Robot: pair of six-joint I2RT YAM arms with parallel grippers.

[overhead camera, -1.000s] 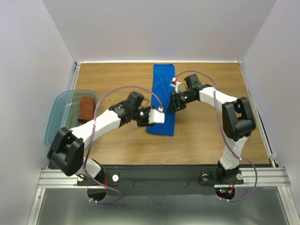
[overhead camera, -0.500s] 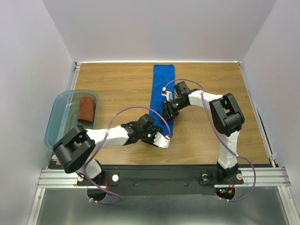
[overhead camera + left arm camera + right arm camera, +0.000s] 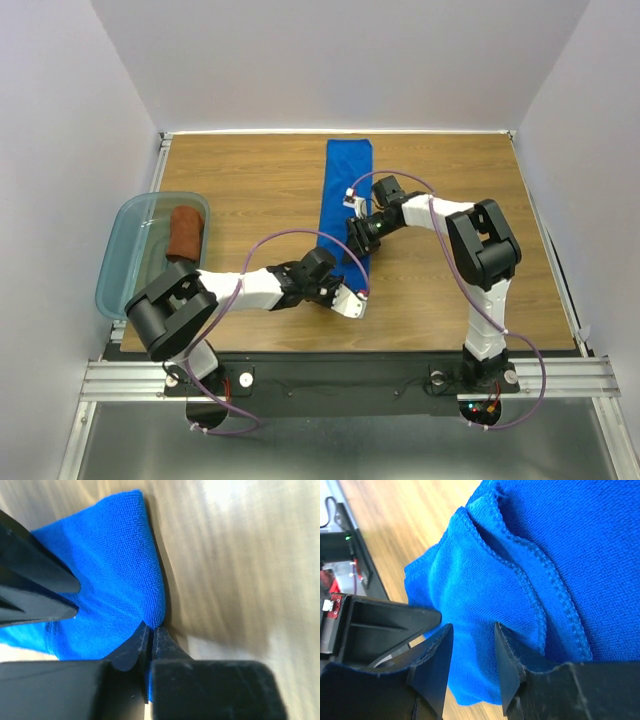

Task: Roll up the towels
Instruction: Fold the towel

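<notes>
The blue towel (image 3: 348, 185) is laid flat on the tabletop (image 3: 250, 180), its long axis running from the far edge toward the arm bases, slightly slanted. Its far short end is set near the back edge; its near short end points at the bases, at the tabletop's middle.

The left end effector (image 3: 352, 303) is placed at that near end. In the left wrist view its fingers (image 3: 135, 647) are seen pressed together, with the towel's near corner clamped between them. The right end effector (image 3: 360, 238) is placed farther up, on the towel's right long edge. Its fingers (image 3: 435, 655) are held part-way apart, and a bunched fold of blue cloth lies loose between them.

The towel thus extends away from both end effectors, toward the far edge. The left arm is the nearer to the short end, where a roll is judged to begin. The coming move is judged to depend on the near end being turned over and carried along the long axis, away from the bases.

The rust-brown towel (image 3: 187, 232) is seen as a compact bundle inside the teal bin (image 3: 108, 262), at the left edge, well apart from both arms.
</notes>
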